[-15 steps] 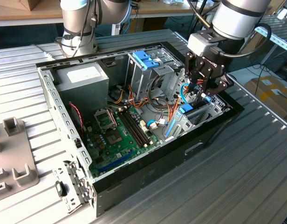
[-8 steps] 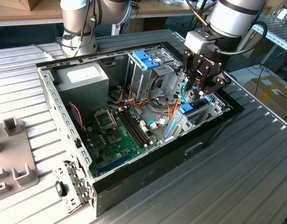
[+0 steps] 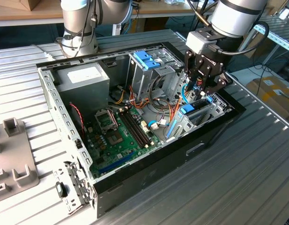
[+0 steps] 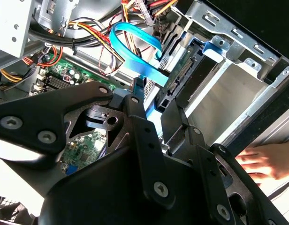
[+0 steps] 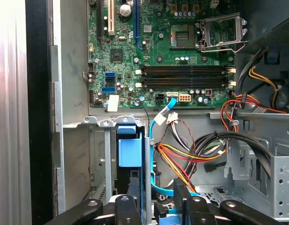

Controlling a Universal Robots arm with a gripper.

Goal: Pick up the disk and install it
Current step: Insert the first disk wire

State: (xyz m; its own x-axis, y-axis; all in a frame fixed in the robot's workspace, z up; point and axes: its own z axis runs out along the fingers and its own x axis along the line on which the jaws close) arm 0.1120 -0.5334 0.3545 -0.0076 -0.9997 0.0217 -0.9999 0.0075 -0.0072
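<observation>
One disk [image 4: 184, 77] edge-on beside bay wall [image 4: 238, 89], little clearance (end effector [image 4: 156, 105] hold unclear)

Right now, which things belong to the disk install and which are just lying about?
Job: gripper, disk, drive bay.
Lying about: motherboard, power supply, grey fixture, a person's hand.

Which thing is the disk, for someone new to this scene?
In the open computer case, look to the exterior view's right end, below the claw. The disk stands on edge there in a light-blue frame, unlike the blue latch atop the grey cage.
</observation>
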